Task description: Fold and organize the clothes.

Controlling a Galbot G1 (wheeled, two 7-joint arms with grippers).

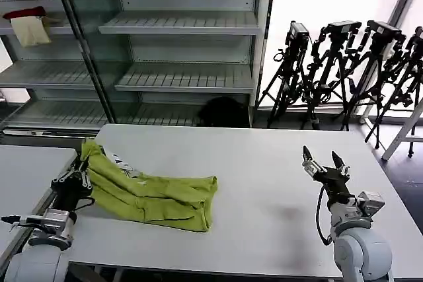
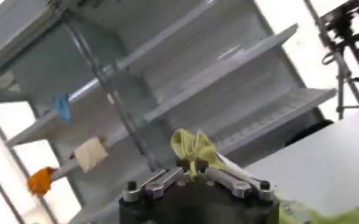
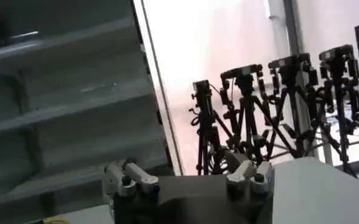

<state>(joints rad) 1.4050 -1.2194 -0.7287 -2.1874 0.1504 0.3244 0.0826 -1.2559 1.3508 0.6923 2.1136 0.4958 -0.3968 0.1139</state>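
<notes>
The lime-green T-shirt (image 1: 149,193) lay bunched in a long rumpled band on the white worktop (image 1: 264,163), toward nine o'clock from its centre, a patch of white print showing near its far end. The left gripper (image 1: 80,175) sat at the shirt's nine o'clock end, its fingers (image 2: 167,178) closed on a raised fold of the green cloth. The right gripper (image 1: 324,162) hovered over the worktop at about four o'clock, well apart from the shirt, its fingers (image 3: 125,176) spread open and holding nothing. Tripods (image 1: 344,64) stood behind the worktop at one o'clock.
</notes>
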